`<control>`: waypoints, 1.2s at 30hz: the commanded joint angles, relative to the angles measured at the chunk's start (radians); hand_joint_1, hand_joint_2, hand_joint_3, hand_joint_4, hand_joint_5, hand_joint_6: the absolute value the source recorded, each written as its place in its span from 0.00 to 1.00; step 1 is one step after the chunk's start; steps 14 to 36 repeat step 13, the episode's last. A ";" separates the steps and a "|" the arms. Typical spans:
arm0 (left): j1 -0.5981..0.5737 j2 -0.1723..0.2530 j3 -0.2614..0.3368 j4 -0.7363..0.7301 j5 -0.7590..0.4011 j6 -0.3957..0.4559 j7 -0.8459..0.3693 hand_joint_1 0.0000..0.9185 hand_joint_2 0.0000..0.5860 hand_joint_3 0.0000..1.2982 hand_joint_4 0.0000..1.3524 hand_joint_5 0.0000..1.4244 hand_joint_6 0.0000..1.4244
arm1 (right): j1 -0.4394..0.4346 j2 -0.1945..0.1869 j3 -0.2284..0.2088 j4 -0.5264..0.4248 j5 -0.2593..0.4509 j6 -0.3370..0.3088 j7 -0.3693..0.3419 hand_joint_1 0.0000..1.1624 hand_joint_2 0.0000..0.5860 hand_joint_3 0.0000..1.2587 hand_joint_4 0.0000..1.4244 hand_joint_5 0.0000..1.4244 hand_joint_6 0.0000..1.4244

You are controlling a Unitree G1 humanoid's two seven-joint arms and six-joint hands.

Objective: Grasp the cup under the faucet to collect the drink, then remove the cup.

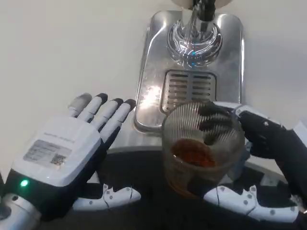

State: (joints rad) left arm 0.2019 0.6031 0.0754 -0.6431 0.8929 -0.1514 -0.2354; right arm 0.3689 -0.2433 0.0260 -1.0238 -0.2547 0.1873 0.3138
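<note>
A ribbed clear glass cup (201,143) with brown drink in its bottom is gripped by my right hand (259,158), fingers wrapped round its far side and the thumb across its near base. The cup is held in the air just past the near edge of the steel drip tray (148,67), in front of the slotted grate (184,88). The faucet (196,19) and its chrome base stand at the tray's far end, well beyond the cup. My left hand (72,153) hovers flat and open left of the tray, holding nothing.
The white table (62,48) stretches to the left and far side. A dark surface (144,172) lies under both hands near the front edge.
</note>
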 commanded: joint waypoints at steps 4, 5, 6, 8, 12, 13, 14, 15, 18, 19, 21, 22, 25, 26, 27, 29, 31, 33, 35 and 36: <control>0.021 -0.008 0.007 -0.005 -0.021 -0.015 -0.011 0.00 0.18 0.00 0.00 0.00 0.00 | 0.026 0.014 -0.003 -0.023 0.026 -0.051 0.002 1.00 0.94 0.46 0.39 0.47 0.61; 0.022 -0.008 0.008 -0.004 -0.022 -0.016 -0.011 0.00 0.18 0.00 0.00 0.00 0.00 | 0.027 0.016 -0.002 -0.023 0.025 -0.052 0.002 1.00 0.95 0.46 0.39 0.47 0.61; 0.022 -0.007 0.009 -0.003 -0.023 -0.019 -0.011 0.00 0.18 0.00 0.00 0.00 0.00 | 0.027 0.017 -0.001 -0.023 0.025 -0.052 0.002 1.00 0.95 0.46 0.39 0.47 0.61; 0.025 -0.006 0.013 -0.001 -0.028 -0.020 -0.012 0.00 0.18 0.00 0.00 0.00 0.00 | 0.029 0.021 0.000 -0.023 0.023 -0.052 0.002 1.00 0.95 0.46 0.39 0.47 0.61; 0.024 -0.004 0.019 0.005 -0.035 -0.018 -0.020 0.00 0.18 0.00 0.00 0.00 0.00 | 0.019 0.032 0.012 -0.023 0.010 -0.032 0.002 1.00 0.96 0.46 0.39 0.47 0.61; 0.021 -0.004 0.019 0.009 -0.036 -0.018 -0.020 0.00 0.18 0.00 0.00 0.00 0.00 | 0.013 0.034 0.014 -0.023 0.007 -0.027 0.003 1.00 0.96 0.46 0.39 0.47 0.61; 0.021 -0.004 0.019 0.009 -0.036 -0.018 -0.020 0.00 0.18 0.00 0.00 0.00 0.00 | 0.013 0.034 0.014 -0.023 0.007 -0.027 0.003 1.00 0.96 0.46 0.39 0.47 0.61; 0.021 -0.004 0.019 0.009 -0.036 -0.018 -0.020 0.00 0.18 0.00 0.00 0.00 0.00 | 0.013 0.034 0.014 -0.023 0.007 -0.027 0.003 1.00 0.96 0.46 0.39 0.47 0.61; 0.021 -0.004 0.019 0.009 -0.036 -0.018 -0.020 0.00 0.18 0.00 0.00 0.00 0.00 | 0.013 0.034 0.014 -0.023 0.007 -0.027 0.003 1.00 0.96 0.46 0.39 0.47 0.61; 0.021 -0.004 0.019 0.009 -0.036 -0.018 -0.020 0.00 0.18 0.00 0.00 0.00 0.00 | 0.013 0.034 0.014 -0.023 0.007 -0.027 0.003 1.00 0.96 0.46 0.39 0.47 0.61; 0.021 -0.004 0.019 0.009 -0.036 -0.018 -0.020 0.00 0.18 0.00 0.00 0.00 0.00 | 0.013 0.034 0.014 -0.023 0.007 -0.027 0.003 1.00 0.96 0.46 0.39 0.47 0.61; 0.021 -0.004 0.019 0.009 -0.036 -0.018 -0.020 0.00 0.18 0.00 0.00 0.00 0.00 | 0.013 0.034 0.014 -0.023 0.007 -0.027 0.003 1.00 0.96 0.46 0.39 0.47 0.61; 0.021 -0.004 0.019 0.009 -0.036 -0.018 -0.020 0.00 0.18 0.00 0.00 0.00 0.00 | 0.013 0.034 0.014 -0.023 0.007 -0.027 0.003 1.00 0.96 0.46 0.39 0.47 0.61; 0.021 -0.004 0.019 0.009 -0.036 -0.018 -0.020 0.00 0.18 0.00 0.00 0.00 0.00 | 0.013 0.034 0.014 -0.023 0.007 -0.027 0.003 1.00 0.96 0.46 0.39 0.47 0.61; 0.021 -0.004 0.019 0.009 -0.036 -0.018 -0.020 0.00 0.18 0.00 0.00 0.00 0.00 | 0.013 0.034 0.014 -0.023 0.007 -0.027 0.003 1.00 0.96 0.46 0.39 0.47 0.61; 0.021 -0.004 0.019 0.009 -0.036 -0.018 -0.020 0.00 0.18 0.00 0.00 0.00 0.00 | 0.013 0.034 0.014 -0.023 0.007 -0.027 0.003 1.00 0.96 0.46 0.39 0.47 0.61; 0.021 -0.004 0.019 0.009 -0.036 -0.018 -0.020 0.00 0.18 0.00 0.00 0.00 0.00 | 0.013 0.034 0.014 -0.023 0.007 -0.027 0.003 1.00 0.96 0.46 0.39 0.47 0.61; 0.021 -0.004 0.019 0.009 -0.036 -0.018 -0.020 0.00 0.18 0.00 0.00 0.00 0.00 | 0.013 0.034 0.014 -0.023 0.007 -0.027 0.003 1.00 0.96 0.46 0.39 0.47 0.61; 0.021 -0.004 0.019 0.009 -0.036 -0.018 -0.020 0.00 0.18 0.00 0.00 0.00 0.00 | 0.013 0.034 0.014 -0.023 0.007 -0.027 0.003 1.00 0.96 0.46 0.39 0.47 0.61; 0.021 -0.004 0.019 0.009 -0.036 -0.018 -0.020 0.00 0.18 0.00 0.00 0.00 0.00 | 0.013 0.034 0.014 -0.023 0.007 -0.027 0.003 1.00 0.96 0.46 0.39 0.47 0.61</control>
